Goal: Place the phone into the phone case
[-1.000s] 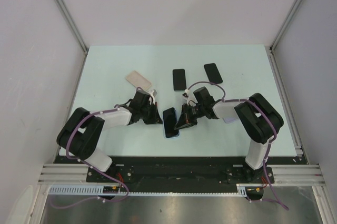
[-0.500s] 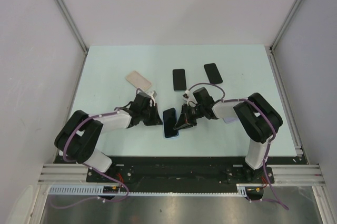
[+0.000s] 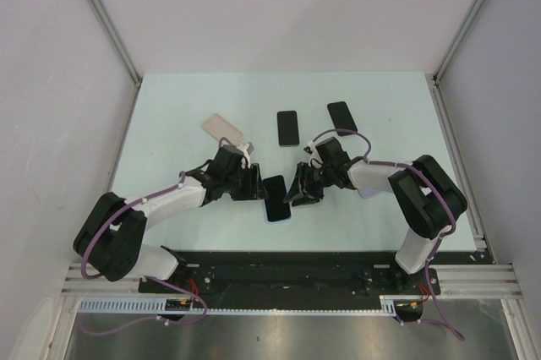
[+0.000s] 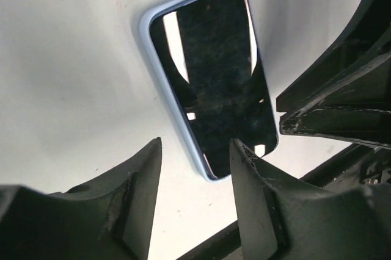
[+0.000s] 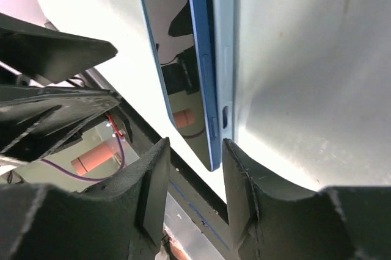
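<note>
The phone (image 3: 275,194), black screen up, lies in the light blue phone case (image 3: 281,217) near the table's front edge. In the left wrist view the phone (image 4: 215,71) fills the phone case (image 4: 160,68), whose rim shows round it. My left gripper (image 3: 256,184) is just left of it, open, and its jaws (image 4: 195,150) stand apart with the case's near corner just ahead of them. My right gripper (image 3: 296,193) is just right of it, open. From the right wrist the phone (image 5: 198,58) and phone case (image 5: 223,46) are seen edge-on, their end reaching between the right gripper's (image 5: 194,150) spread fingers.
Two more black phones (image 3: 288,128) (image 3: 341,117) lie further back. A beige case (image 3: 222,129) lies at the back left. The black base rail (image 3: 287,263) runs along the near edge. Each gripper's fingers show in the other's wrist view (image 4: 342,89) (image 5: 55,83).
Both grippers have opened. The left arm has risen a little. The phone and case now lie slightly turned between the two grippers, held by neither.
</note>
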{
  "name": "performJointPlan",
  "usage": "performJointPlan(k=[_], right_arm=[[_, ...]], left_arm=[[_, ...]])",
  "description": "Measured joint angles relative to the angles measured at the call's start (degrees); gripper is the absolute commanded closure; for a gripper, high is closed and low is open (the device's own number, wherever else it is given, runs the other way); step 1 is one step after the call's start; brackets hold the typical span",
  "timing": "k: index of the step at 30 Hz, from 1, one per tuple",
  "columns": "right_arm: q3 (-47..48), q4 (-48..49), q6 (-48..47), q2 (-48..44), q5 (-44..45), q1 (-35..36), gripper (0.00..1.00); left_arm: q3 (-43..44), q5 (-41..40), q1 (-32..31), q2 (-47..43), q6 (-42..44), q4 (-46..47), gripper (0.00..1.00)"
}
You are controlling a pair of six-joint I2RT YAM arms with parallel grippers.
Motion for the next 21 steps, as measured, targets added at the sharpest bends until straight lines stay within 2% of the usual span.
performJointPlan(k=[5,7,9,14,21], right_arm=[[0.0,-2.6,-2.0,-1.7,2.9,-0.6,0.71],[0.0,-2.7,-2.6,-1.8,3.6,-0.6,0.72],[0.0,-2.7,-3.2,-1.8,3.9,-0.6,0.70],[0.0,-1.6,-3.6,-0.6,4.3,0.5,0.58],[0.0,1.0,-3.5,1.6,4.7,3.8,0.51]], left_arm=[[1.4,0.7,0.0,0.2,0.0,0.9,0.41],[1.6,1.4,0.0,0.9,0.0,1.7,0.40],[1.7,2.2,0.0,1.9,0.0,2.3,0.37],[2.5,3.9,0.0,5.3,0.4,3.6,0.34],[2.6,5.6,0.0,9.4,0.6,4.7,0.40]])
